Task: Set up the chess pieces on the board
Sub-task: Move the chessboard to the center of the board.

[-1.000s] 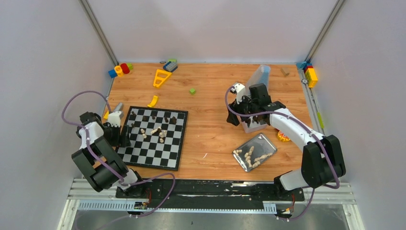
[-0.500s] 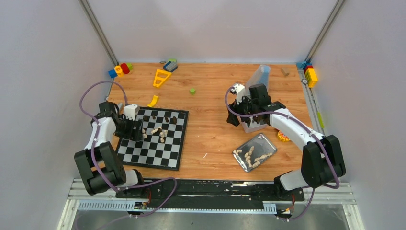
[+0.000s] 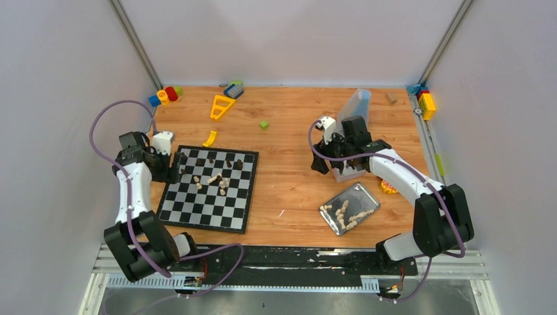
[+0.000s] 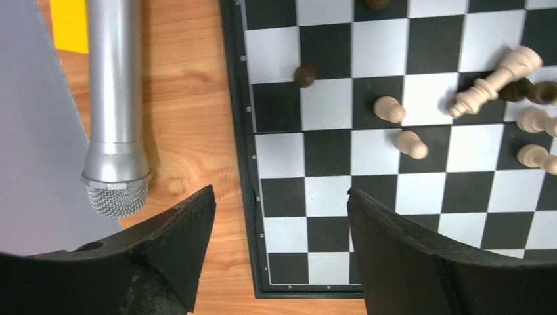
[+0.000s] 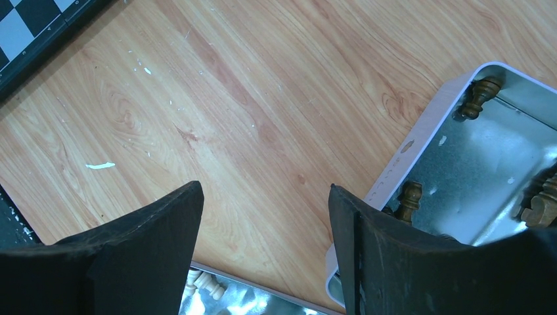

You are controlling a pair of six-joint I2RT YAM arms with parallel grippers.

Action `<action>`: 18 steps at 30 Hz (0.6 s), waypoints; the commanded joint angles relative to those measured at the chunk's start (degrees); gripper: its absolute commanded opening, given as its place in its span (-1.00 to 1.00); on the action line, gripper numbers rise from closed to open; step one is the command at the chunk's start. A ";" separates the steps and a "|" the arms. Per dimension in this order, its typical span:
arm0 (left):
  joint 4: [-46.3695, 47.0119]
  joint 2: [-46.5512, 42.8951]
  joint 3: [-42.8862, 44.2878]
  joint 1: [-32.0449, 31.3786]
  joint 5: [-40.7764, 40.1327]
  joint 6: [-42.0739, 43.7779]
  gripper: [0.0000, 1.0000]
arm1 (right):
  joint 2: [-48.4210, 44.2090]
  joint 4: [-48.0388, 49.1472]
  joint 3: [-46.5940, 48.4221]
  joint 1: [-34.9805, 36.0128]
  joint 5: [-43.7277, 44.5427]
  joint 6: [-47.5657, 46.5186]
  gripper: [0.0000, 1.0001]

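Between the spread, empty jaws of the left gripper (image 4: 279, 197) sits the edge of the board (image 4: 328, 151), chess pieces (image 4: 410, 143) just beyond, seemingly lined up for a pick; the right gripper (image 5: 263, 190), jaws also spread, hovers beside the tray (image 5: 415, 136).

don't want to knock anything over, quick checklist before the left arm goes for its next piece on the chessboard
1. Left pincer open and empty: ok.
2. Right pincer open and empty: ok.
3. Everything on the chessboard upright: not ok; a cream piece lies toppled.
4. Silver microphone off the chessboard: ok, it lies beside its edge.
5. Containers emptied: not ok; dark pieces sit in the white-rimmed tin, cream pieces in the metal tray.
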 commanded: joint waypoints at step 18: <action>5.89 23.27 5.61 3.57 2.81 -0.97 0.10 | 0.87 1.42 -0.25 0.28 -0.48 -1.27 0.41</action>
